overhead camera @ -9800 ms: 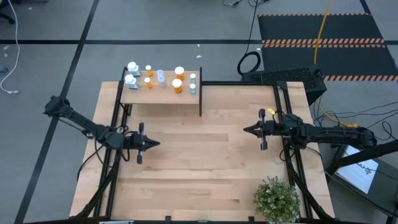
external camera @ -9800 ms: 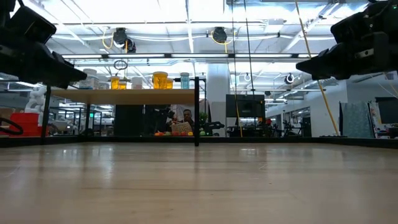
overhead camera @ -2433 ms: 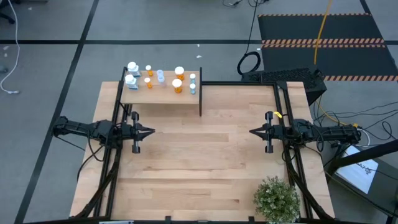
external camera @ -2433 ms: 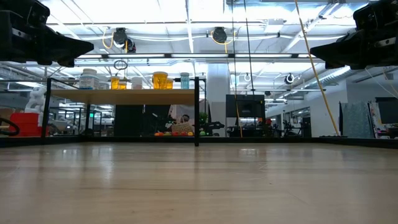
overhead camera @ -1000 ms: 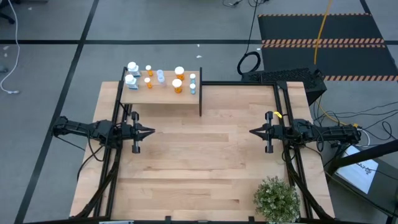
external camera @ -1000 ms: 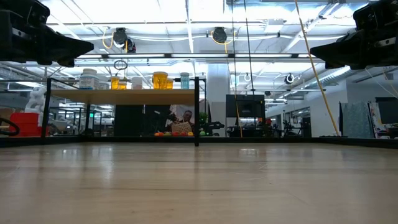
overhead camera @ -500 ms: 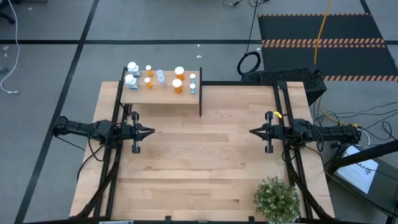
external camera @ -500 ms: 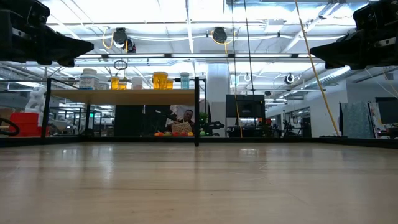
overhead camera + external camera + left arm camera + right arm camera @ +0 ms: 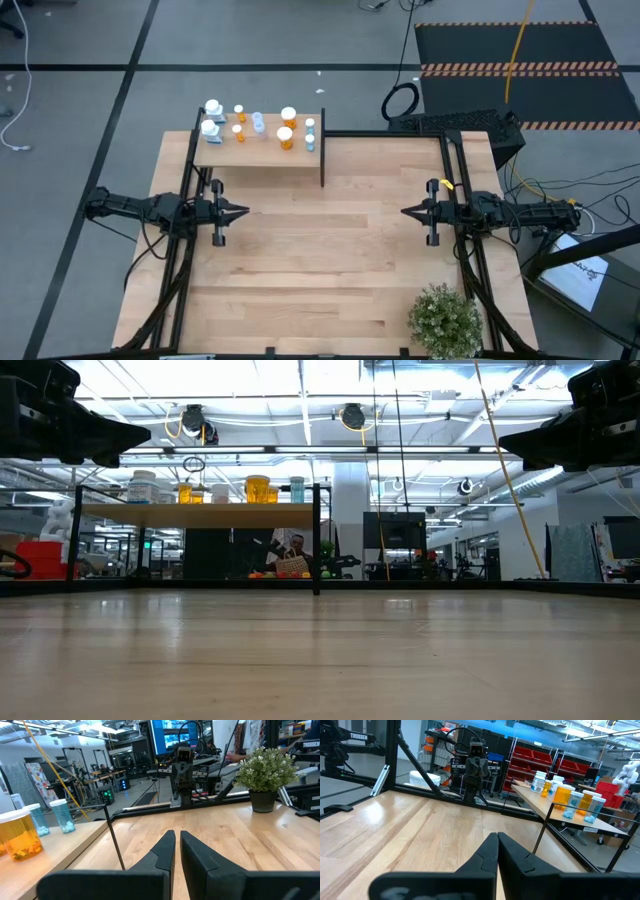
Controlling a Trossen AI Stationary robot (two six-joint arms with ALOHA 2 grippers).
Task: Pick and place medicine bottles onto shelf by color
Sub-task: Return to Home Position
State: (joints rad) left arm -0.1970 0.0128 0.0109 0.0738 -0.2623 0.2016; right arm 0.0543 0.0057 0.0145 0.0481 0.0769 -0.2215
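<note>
1. Closed on nothing: left tool (image 9: 245,211) and right tool (image 9: 403,211), over opposite worktop (image 9: 320,280) sides, well apart from shelf (image 9: 262,153)
2. All medicine bottles (image 9: 258,125) stand clustered on shelf; a frame jolt might topple one

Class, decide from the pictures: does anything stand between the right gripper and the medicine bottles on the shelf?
Yes: the black upright at the end of the shelf nearest that arm stands between the right gripper and the medicine bottles. Otherwise only bare tabletop lies between them.
</note>
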